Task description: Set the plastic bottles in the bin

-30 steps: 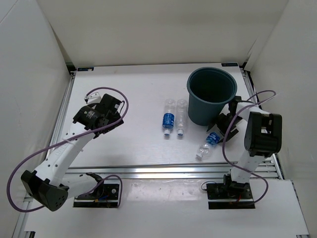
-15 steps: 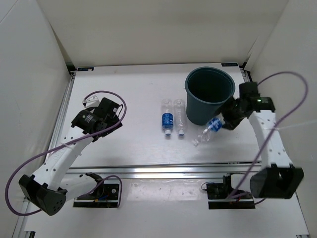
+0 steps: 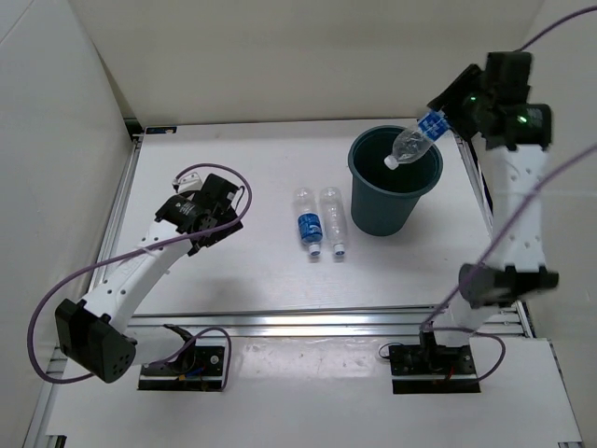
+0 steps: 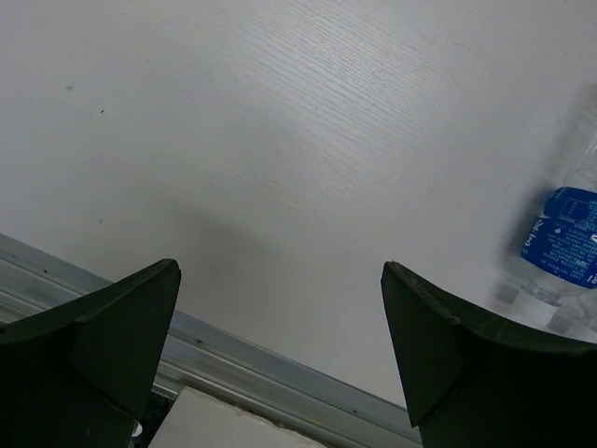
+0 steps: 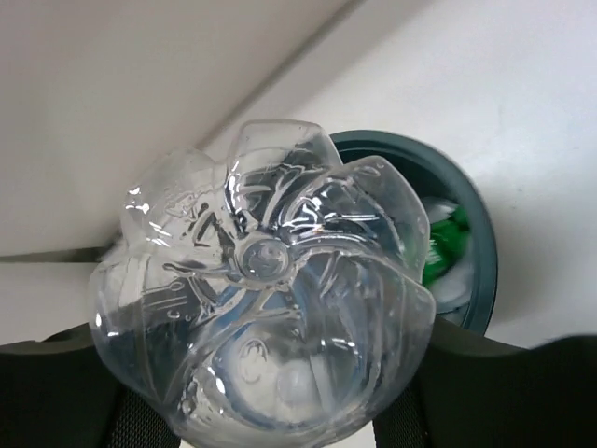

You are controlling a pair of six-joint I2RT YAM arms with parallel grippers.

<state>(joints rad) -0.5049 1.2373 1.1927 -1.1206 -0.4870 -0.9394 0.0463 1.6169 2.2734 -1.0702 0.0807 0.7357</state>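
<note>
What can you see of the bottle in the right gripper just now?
The held bottle is clear, thin plastic with a blue label next to the grip and a white cap. The right gripper is shut on its lower body and holds it in the air, tilted cap-down, with the cap above the open mouth of the bin. The wrist view shows its petal-shaped base end-on. Only the gripper touches it, and it appears clear of the bin.

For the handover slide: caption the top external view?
Right jaws hold a clear bottle, cap down, above the bin; a blue-labelled bottle and a plain bottle lie beside it.
</note>
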